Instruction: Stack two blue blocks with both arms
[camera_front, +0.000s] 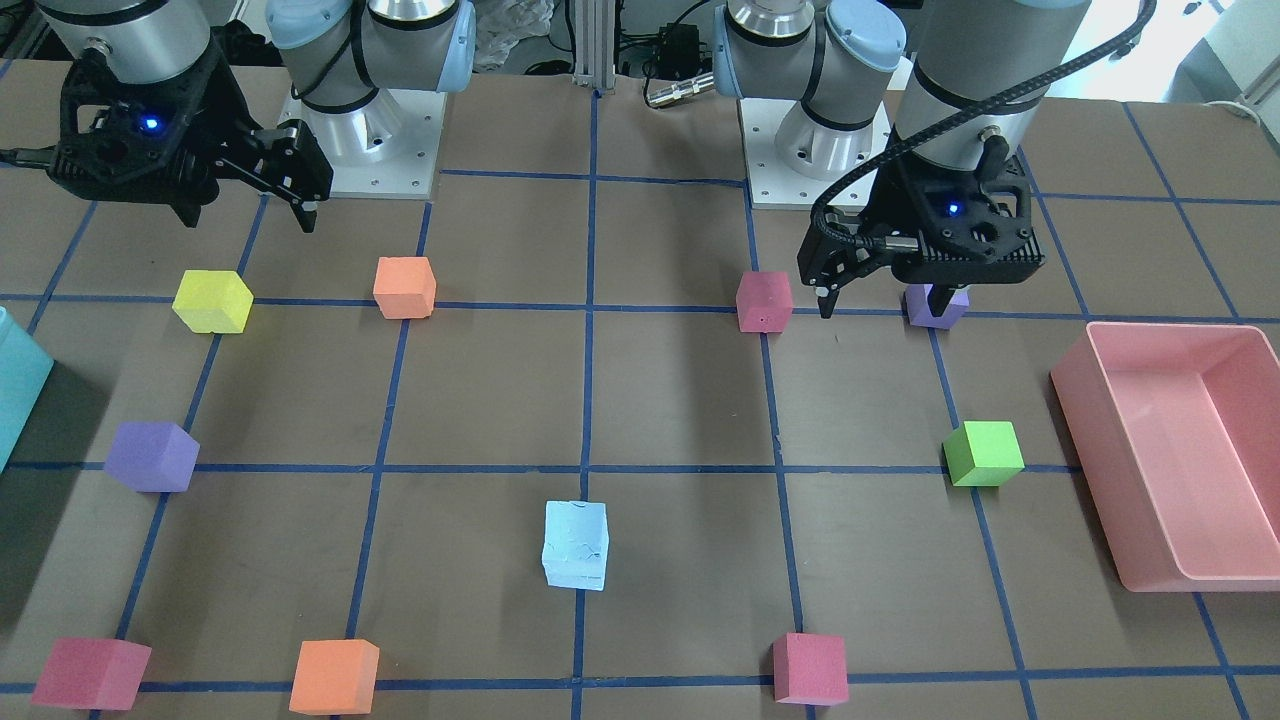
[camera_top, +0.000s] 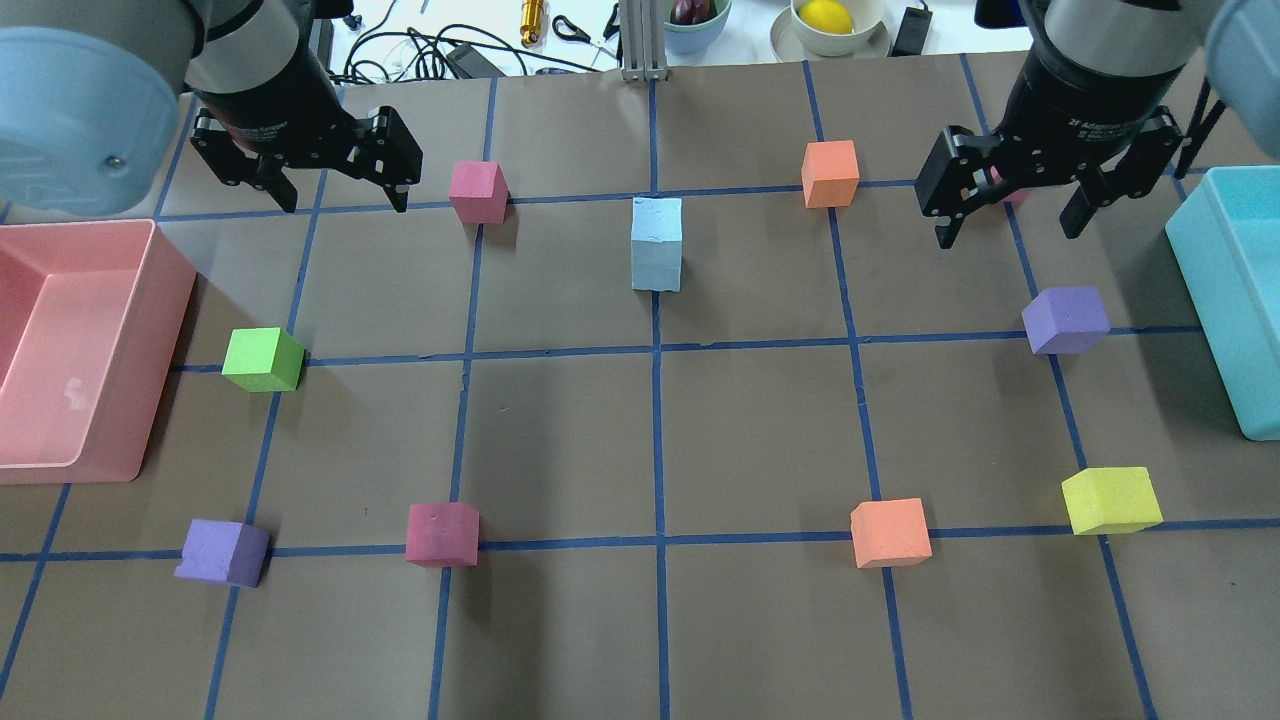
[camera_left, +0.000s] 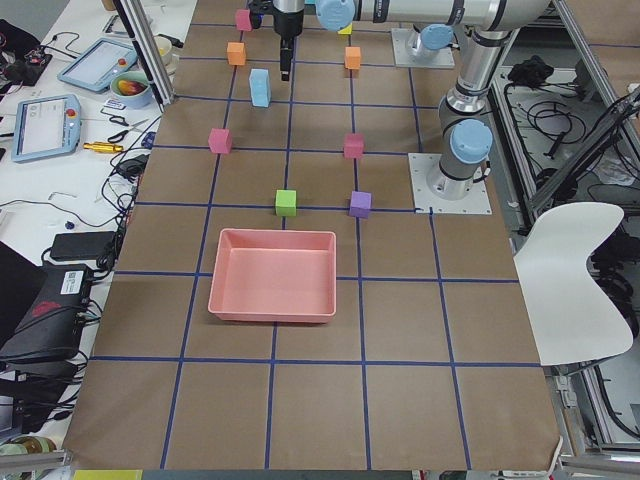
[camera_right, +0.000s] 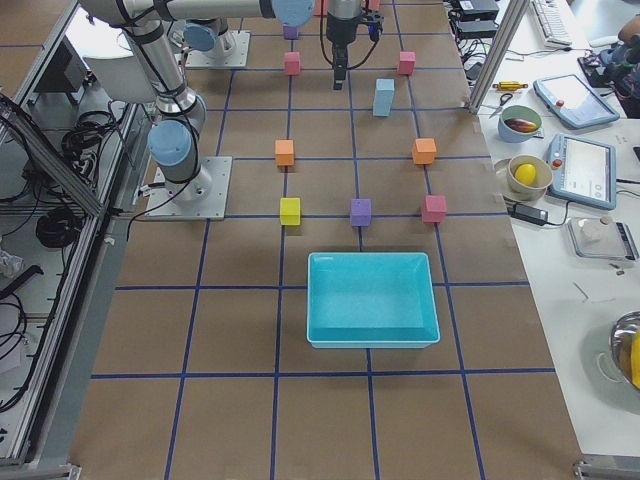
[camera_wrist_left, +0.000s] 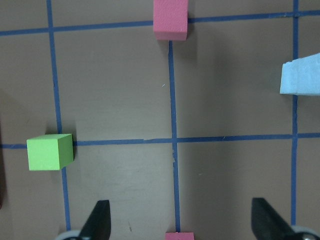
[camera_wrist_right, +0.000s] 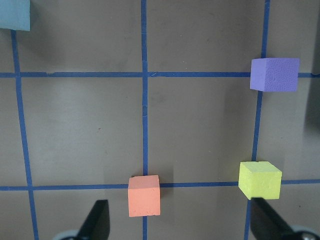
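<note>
The left claw (camera_top: 342, 203) and the right claw (camera_top: 1008, 235) hang open and empty, well clear on either side of the blue blocks (camera_top: 657, 245), apparently one atop the other near the middle of the far edge of the worktop (camera_top: 750, 430), so the stacking looks done.

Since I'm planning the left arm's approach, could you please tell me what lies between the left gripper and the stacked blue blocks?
In the overhead view, one pink cube sits about on that line between the left gripper and the blue blocks.

Green cube (camera_top: 263, 359) sits near the pink tray (camera_top: 170, 350), yellow cube (camera_top: 1110, 500) near the teal box (camera_top: 1215, 300).
</note>
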